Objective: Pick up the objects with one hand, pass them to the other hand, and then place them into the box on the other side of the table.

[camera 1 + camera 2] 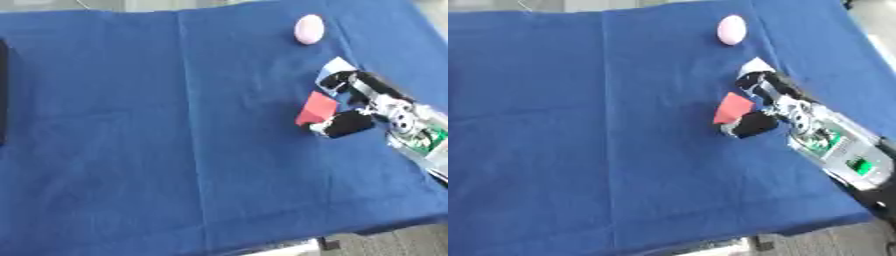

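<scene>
My right hand (372, 102) reaches in from the right edge over the blue cloth. Its fingers (343, 80) and thumb (348, 125) are spread, and a small red block (315, 108) sits at their tips just above or on the cloth; I cannot tell if it is lifted. A pale blue block shows partly behind the upper finger. A pink egg-shaped object (309, 29) lies farther back on the cloth, apart from the hand. The dark box (3, 90) shows only as a sliver at the left edge. My left hand is out of sight.
The blue cloth (175, 150) covers the whole table, with its front edge near the bottom of the view and grey floor beyond. The forearm's silver and green parts (833, 142) lie over the right edge.
</scene>
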Controlling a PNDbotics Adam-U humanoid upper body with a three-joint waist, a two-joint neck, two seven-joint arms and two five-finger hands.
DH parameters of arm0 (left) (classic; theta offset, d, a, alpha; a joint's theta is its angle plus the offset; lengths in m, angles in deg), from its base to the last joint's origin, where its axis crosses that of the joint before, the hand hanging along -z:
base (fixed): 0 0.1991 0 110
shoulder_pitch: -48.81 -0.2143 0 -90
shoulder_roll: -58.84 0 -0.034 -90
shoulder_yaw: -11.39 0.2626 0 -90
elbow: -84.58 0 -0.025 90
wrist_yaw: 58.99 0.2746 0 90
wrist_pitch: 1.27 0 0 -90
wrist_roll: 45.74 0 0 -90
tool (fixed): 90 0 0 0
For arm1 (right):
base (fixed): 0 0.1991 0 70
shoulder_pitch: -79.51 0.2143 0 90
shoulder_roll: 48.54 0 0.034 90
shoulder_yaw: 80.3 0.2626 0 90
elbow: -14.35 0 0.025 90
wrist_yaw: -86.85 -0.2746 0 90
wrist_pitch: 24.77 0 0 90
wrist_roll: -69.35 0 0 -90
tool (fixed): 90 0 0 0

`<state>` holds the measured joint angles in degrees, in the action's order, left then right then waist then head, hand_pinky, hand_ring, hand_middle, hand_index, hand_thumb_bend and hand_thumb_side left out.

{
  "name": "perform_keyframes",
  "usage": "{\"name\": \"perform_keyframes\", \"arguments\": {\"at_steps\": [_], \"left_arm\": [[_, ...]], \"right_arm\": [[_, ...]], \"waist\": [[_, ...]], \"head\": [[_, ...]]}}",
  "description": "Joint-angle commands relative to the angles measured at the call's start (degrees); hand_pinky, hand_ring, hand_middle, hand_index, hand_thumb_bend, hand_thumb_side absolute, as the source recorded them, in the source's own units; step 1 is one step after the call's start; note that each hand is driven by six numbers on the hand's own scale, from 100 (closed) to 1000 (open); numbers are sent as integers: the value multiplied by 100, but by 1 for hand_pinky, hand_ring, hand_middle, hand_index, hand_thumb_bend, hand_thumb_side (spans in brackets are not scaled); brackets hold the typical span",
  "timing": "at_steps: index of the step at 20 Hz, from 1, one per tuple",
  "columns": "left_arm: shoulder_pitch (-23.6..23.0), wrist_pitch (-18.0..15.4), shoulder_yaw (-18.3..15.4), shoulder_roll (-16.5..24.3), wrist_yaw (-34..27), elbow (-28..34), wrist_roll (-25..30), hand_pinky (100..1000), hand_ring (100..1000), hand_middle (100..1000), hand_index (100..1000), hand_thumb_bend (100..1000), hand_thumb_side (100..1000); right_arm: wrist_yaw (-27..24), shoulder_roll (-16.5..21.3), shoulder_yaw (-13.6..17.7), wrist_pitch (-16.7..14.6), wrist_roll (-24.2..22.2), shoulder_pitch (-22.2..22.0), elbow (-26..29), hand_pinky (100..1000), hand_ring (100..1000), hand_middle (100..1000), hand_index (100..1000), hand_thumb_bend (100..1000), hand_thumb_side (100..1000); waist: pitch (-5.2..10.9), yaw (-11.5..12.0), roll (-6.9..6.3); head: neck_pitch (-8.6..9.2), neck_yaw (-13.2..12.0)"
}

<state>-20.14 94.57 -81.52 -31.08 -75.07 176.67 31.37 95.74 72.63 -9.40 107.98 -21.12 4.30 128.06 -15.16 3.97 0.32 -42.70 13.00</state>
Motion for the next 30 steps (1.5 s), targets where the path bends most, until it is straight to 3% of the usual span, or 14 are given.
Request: {"name": "perform_keyframes", "arguments": {"at_steps": [1,30], "left_arm": [[52,2,6,102,13,98,13,807,883,740,765,203,922],[64,10,16,82,22,120,15,808,885,741,764,201,926]], "right_arm": [[34,90,52,30,7,48,10,754,862,800,837,603,246],[92,33,65,-143,159,106,-482,755,860,804,845,599,247]], "waist": [[72,10,-10],[-23,17,-73]], "head": [[54,0],[160,10]]}}
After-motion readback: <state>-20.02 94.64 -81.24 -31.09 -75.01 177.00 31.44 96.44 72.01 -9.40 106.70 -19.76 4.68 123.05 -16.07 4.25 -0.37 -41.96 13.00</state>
